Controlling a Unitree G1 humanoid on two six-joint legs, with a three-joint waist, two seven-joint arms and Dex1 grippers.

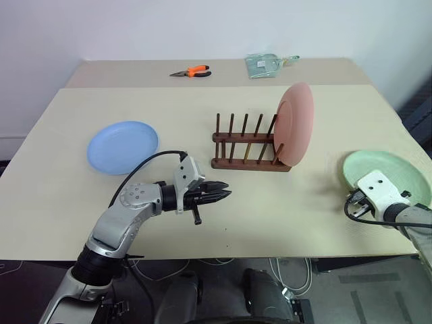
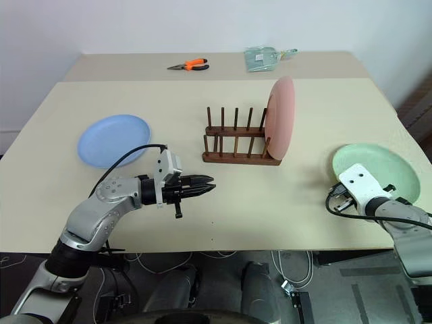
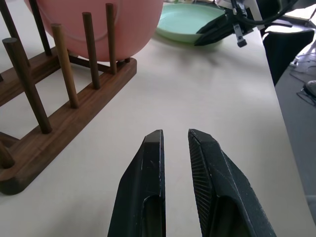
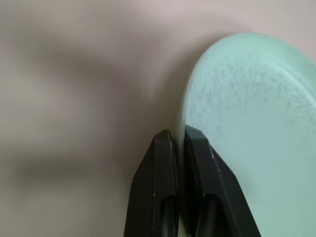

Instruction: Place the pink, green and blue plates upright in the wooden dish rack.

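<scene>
At the table's right edge, your right gripper is pinched shut on the near rim of the green plate, one finger on each side of the rim as the right wrist view shows. The bite looks shallow, so you risk the plate slipping or swinging out as you lift and tilt it. Mid-table, the wooden dish rack already carries the pink plate upright in its rightmost slot; a careless approach with the green plate could knock the pink one over or shove the light rack. Your left gripper hovers empty in front of the rack, its fingers nearly closed. The blue plate lies flat well to the left, untouched.
</scene>
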